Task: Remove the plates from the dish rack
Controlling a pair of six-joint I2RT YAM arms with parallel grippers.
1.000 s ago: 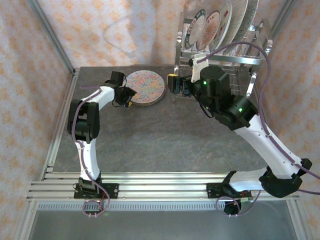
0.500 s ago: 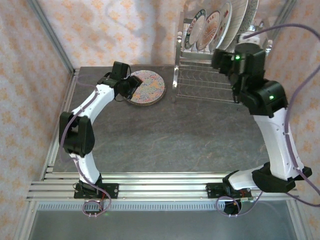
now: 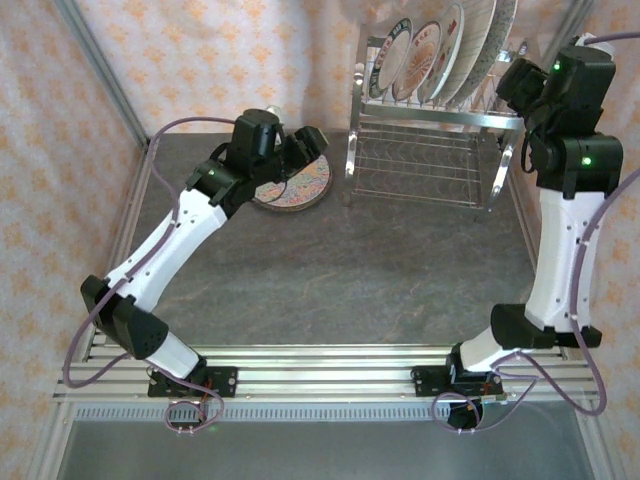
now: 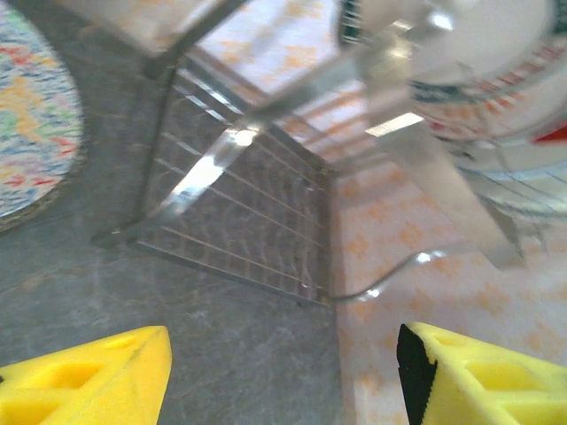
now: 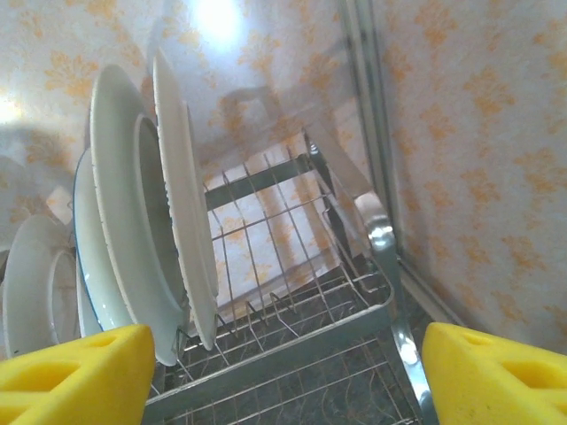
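Our left pincer (image 4: pixel 283 372) and right pincer (image 5: pixel 288 372) are hanging released by the dish rack (image 3: pixel 430 117), plates (image 3: pixel 440 50) upright; floral walls (image 3: pixel 200 60) enclosing grey desk (image 3: pixel 330 270).

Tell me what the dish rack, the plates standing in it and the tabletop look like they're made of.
Dish rack: likely chromed steel wire, mirror-bright with sharp glints. Plates: probably glazed ceramic, glossy white backs with soft highlights, though melamine can't be ruled out. Tabletop: dark grey, mottled like stone or laminate, matte.
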